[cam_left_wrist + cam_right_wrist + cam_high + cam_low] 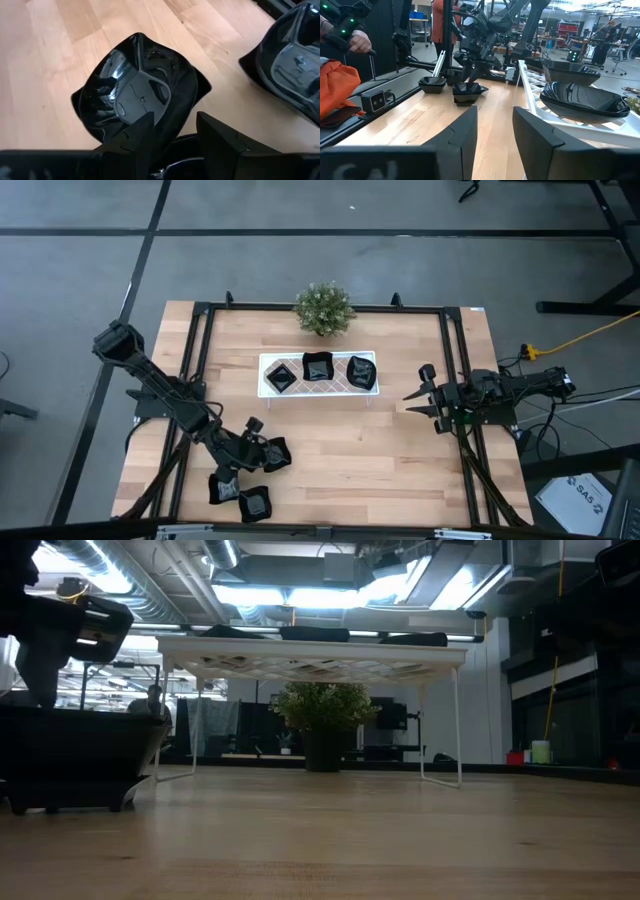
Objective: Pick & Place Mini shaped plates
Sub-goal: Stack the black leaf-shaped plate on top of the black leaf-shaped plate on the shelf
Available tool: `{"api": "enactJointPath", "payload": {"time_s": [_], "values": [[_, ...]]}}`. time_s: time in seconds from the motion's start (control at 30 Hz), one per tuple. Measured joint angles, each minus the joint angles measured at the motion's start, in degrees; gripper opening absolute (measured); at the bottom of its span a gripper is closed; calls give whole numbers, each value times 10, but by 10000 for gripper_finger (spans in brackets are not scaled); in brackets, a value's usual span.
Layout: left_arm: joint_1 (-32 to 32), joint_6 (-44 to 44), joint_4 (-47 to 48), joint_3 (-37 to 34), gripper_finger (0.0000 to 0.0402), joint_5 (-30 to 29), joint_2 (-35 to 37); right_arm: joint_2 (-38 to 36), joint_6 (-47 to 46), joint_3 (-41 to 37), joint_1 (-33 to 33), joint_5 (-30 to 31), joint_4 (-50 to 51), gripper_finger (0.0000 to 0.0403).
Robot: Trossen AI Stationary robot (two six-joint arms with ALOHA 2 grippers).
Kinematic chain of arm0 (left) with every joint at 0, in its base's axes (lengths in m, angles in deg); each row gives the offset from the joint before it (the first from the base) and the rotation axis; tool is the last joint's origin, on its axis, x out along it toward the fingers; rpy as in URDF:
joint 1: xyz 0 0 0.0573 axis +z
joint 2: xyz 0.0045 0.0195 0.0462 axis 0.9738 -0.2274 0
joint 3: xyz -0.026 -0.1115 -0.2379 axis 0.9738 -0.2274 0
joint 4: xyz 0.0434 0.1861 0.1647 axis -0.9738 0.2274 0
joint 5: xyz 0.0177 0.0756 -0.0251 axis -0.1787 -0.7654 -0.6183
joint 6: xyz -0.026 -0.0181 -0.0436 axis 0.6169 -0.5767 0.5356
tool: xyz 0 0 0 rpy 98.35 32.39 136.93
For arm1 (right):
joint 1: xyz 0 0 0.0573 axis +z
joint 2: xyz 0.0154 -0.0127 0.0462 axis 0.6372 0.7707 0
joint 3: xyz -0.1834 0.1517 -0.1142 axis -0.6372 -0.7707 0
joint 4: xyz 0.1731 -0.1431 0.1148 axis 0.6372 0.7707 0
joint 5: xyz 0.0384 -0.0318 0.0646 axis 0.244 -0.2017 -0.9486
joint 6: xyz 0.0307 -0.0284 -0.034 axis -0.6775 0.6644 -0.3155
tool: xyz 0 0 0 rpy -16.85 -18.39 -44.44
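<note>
Three black glossy mini shaped plates [275, 453] [222, 488] [257, 502] rest on the wood near the table's front left. Three more [318, 367] lie on the white lattice tray [268, 363] at mid-table. My left gripper [172, 120] slants down, open, at the near wall of the plate [140, 90] closest to the tray. One finger [142, 131] stands over the plate's hollow and the other [220, 137] outside its wall. My right gripper [495, 127] waits open and level at the table's right side [425, 395]. My left gripper straddles the near wall [177, 117] of the plate, coming slanting down from the table's far left. The jaws are partly open, and I cannot tell whether either finger touches the plate. The plate sits flat on the table.
A small green potted plant [323, 308] stands behind the tray at the far edge. A black frame rail [196, 360] runs along the table's left side and another along its right. Bare wood [360, 460] lies between the tray and the front edge. A person's hand [357, 40] shows beyond the table.
</note>
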Motion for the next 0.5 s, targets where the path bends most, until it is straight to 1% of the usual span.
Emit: {"api": "enactJointPath", "payload": {"time_s": [0.27, 0.37, 0.5], "values": [[0, -10, 9, 0, 138, -4, 0, 0, 0, 0, 0, 0, 0, 124], [0, -13, 10, 0, 122, -4, 0, 0, 0, 0, 0, 0, 0, 124], [0, -29, 10, 0, 90, -4, 0, 0, 0, 0, 0, 0, 0, 124]]}}
